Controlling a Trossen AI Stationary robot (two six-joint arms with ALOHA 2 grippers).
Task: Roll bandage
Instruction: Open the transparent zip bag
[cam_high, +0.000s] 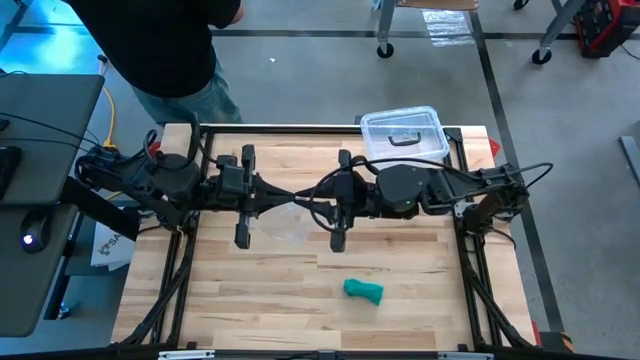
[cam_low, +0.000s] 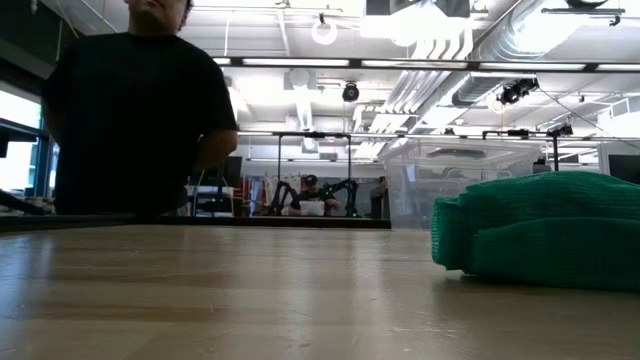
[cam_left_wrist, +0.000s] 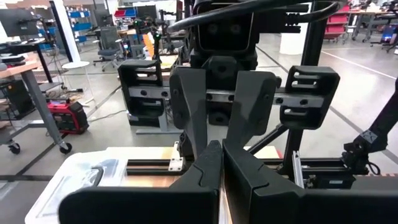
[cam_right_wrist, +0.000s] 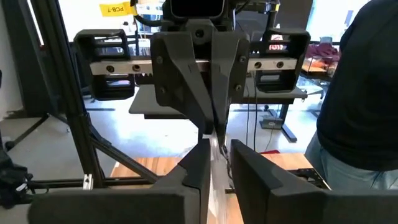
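- The bandage (cam_high: 363, 290), a small green roll, lies on the table (cam_high: 250, 300) toward six o'clock, apart from both arms.
- Left gripper (cam_high: 243, 237) hangs mid-table, fingers pressed together.
- Right gripper (cam_high: 338, 241) faces it, fingers slightly parted, a clear plastic bag (cam_high: 283, 226) between the two.

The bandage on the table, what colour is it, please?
Solid green bandage; the low view shows it best.

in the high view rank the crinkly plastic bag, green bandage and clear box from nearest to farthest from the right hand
From the right hand:
1. Crinkly plastic bag, just beside it at the table's middle, toward the left arm.
2. Clear box, at the table's far edge.
3. Green bandage, toward the near edge. It lies only slightly farther than the box.
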